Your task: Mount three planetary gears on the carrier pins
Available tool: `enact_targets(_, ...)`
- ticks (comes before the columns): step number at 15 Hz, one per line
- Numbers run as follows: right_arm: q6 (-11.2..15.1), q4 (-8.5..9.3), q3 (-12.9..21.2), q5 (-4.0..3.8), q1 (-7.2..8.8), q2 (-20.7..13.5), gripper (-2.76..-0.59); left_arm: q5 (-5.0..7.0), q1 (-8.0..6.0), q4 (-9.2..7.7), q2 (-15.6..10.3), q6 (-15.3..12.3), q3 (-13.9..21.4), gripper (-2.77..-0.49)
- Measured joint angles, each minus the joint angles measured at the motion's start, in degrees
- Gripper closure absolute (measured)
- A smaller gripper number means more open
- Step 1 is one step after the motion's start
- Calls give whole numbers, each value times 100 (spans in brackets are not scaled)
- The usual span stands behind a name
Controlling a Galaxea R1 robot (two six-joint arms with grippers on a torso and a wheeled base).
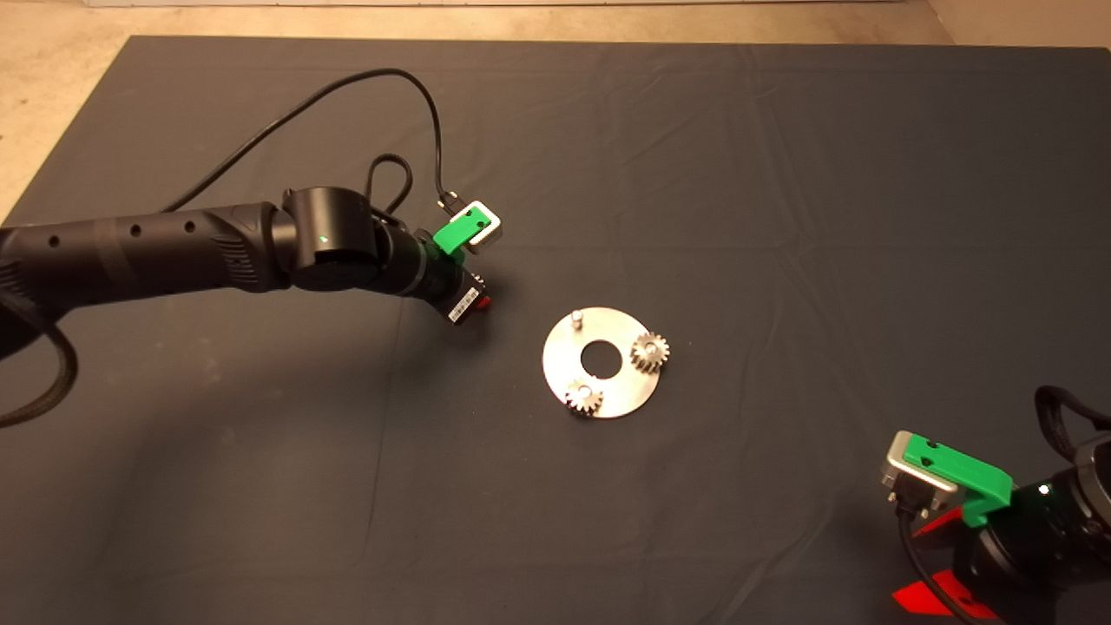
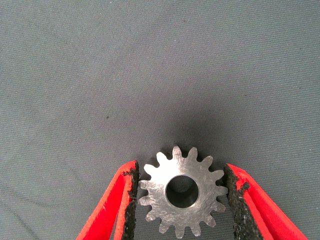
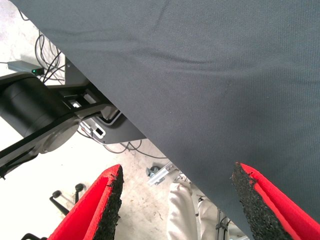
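Fingers [image 2: 127, 200] of the left gripper [image 2: 181, 200] are standing either side of a gear [image 2: 181, 192], narrowly apart, the black pads pressing against its teeth on both sides so the gear is being gripped flat between them. The gear is facing the wrist camera with its centre hole showing, the mat [image 2: 150, 75] lying beneath it. In the head view the left gripper [image 1: 473, 304] is hanging over the mat, just to the left of the disc [image 1: 560, 360], at the end of the arm reaching in from the left.

The disc is lying flat near the middle of the mat. Two gears are sitting on its pins: one [image 1: 649, 351] at the right rim, one [image 1: 584, 398] at the near rim. The third pin [image 1: 575, 317], at the far-left rim, is standing bare.

The right gripper [image 3: 172, 205] is waiting at the lower right edge of the mat, its fingers [image 3: 107, 200] partly open with nothing between them; past the mat's edge, floor and cables are showing.
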Motion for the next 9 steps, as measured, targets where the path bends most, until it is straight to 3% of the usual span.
enact_targets(9, 0, 1, 2, 0, 9, 0, -161, -15, 0, 0, -13, 1, 0, -93)
